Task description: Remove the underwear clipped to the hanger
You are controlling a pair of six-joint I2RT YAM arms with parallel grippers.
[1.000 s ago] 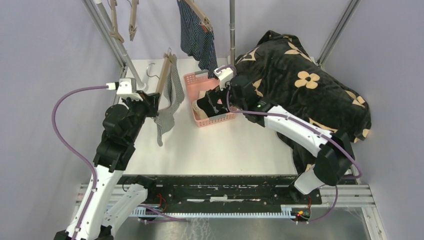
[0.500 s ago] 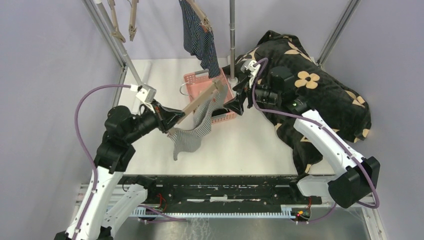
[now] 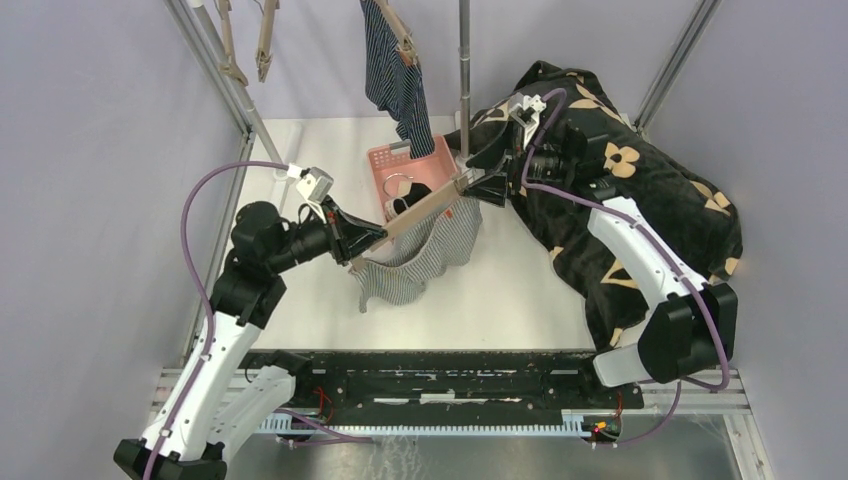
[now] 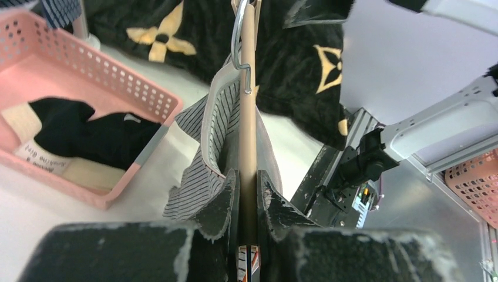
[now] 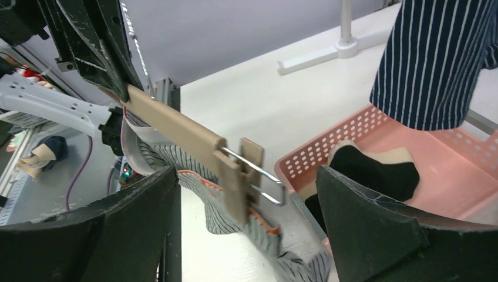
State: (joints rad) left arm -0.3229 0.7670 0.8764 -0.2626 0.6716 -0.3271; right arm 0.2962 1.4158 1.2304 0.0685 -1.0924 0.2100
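Note:
My left gripper (image 3: pixel 362 240) is shut on one end of a wooden clip hanger (image 3: pixel 425 208) and holds it level above the table. The grey-and-white striped underwear (image 3: pixel 420 258) hangs clipped under it. In the left wrist view my gripper (image 4: pixel 248 183) clamps the hanger bar (image 4: pixel 248 88), with the striped cloth (image 4: pixel 202 158) beside it. My right gripper (image 3: pixel 482 182) is open at the hanger's far end. In the right wrist view my gripper (image 5: pixel 246 202) straddles the end clip (image 5: pixel 238 182) and striped cloth (image 5: pixel 235 229). The black underwear (image 3: pixel 412 200) lies in the pink basket (image 3: pixel 385 160). The navy striped underwear (image 3: pixel 400 85) hangs behind.
The big black blanket with tan flowers (image 3: pixel 640 180) is heaped at the right, under my right arm. An upright pole (image 3: pixel 463 70) stands behind the basket. Empty wooden hangers (image 3: pixel 245 40) hang on the rail at the back left. Metal frame posts stand along both sides.
My left arm swung the hanger with the striped underwear to the right and laid it level. My right gripper left the basket, rose and came to the hanger's far end.

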